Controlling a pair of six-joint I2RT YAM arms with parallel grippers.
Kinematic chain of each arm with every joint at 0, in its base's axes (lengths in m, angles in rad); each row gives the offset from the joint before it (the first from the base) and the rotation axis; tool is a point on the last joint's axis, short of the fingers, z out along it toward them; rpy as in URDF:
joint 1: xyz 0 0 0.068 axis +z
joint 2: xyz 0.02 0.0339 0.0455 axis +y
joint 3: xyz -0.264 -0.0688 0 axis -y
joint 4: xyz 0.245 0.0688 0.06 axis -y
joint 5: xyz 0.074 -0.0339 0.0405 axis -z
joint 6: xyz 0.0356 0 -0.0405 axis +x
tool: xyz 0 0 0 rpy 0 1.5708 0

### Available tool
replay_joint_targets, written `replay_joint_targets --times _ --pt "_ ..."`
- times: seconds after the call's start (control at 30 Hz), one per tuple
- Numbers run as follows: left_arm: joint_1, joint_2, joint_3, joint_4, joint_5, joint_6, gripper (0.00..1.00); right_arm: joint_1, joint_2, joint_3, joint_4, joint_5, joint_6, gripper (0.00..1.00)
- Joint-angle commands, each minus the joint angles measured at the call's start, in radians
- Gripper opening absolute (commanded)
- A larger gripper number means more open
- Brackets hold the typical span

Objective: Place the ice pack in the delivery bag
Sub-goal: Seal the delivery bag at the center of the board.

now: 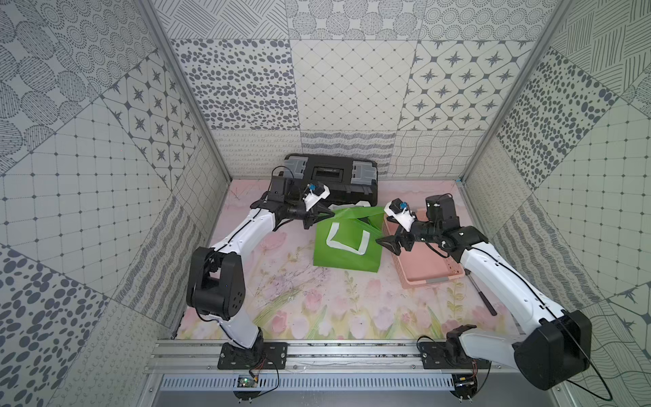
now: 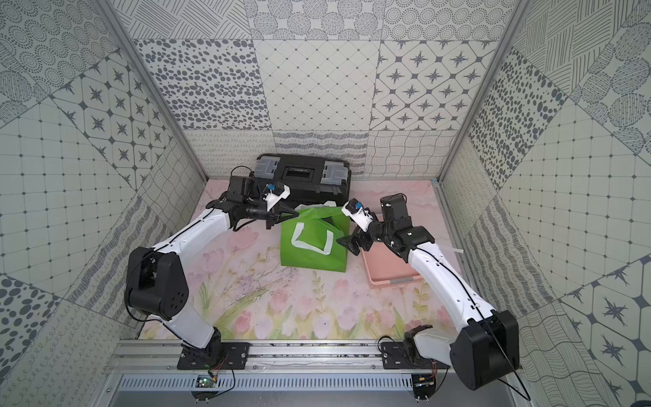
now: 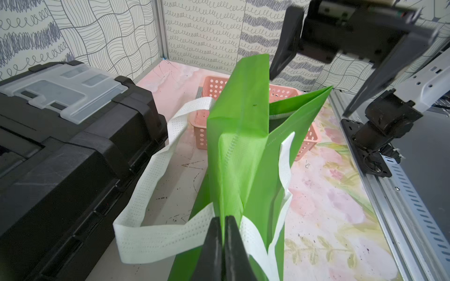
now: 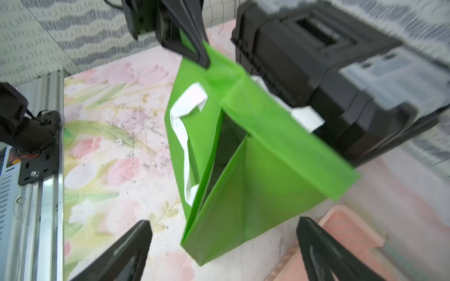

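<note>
1. Two arms reach in over the flowered table (image 1: pixel 317 303), their tips turned towards each other.
2. At the left, the left fingers (image 3: pixel 211 245) are pressed together, pinching the top edge of the delivery bag (image 1: pixel 347 260) at one end of its mouth.
3. Just behind the left fingers a black toolbox (image 1: pixel 331 172) lies against the back wall, its lid shut, with clear compartment covers at either end.
4. One white handle (image 3: pixel 151 233) droops from the pinched edge and loops out in the air above the table, towards the toolbox.
5. Between the two sets of fingers the delivery bag stands upright on the table. It is bright green and its mouth is parted to a narrow dark slit. The front handle (image 1: pixel 345 247) lies flat against the side that faces the arms' bases.
6. Opposite the pinch, the right fingers (image 4: pixel 126 253) are spread wide and hover at the bag's far end. In the right wrist view that end sits between the two tips, near them but apart.
7. Below and behind the right fingers a pink basket (image 1: pixel 429 278) with perforated walls rests on the table, just beside the bag.
8. Farther right of the right fingers, a slim dark rod (image 1: pixel 488 303) lies on the table next to the basket, partly under the right arm.
</note>
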Motion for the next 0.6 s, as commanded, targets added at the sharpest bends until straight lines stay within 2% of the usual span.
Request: replay_joint_targets --times 0.0,0.17,0.33,0.57 --pt "0.0 -0.009 -0.012 -0.045 0.025 0.038 0.0 -0.013 0.0 -0.063 0.196 -0.024 0.04 0.99" --pt "0.0 -0.019 -0.028 -0.056 0.026 0.085 0.0 -0.05 0.094 -0.064 0.283 -0.017 0.018 0.99" --pt "0.0 -0.036 -0.044 -0.088 0.032 0.15 0.0 -0.131 0.189 -0.026 0.345 -0.114 0.005 0.99" --pt "0.002 -0.041 -0.055 -0.081 0.057 0.163 0.0 -0.143 0.314 0.061 0.354 -0.263 -0.042 0.91"
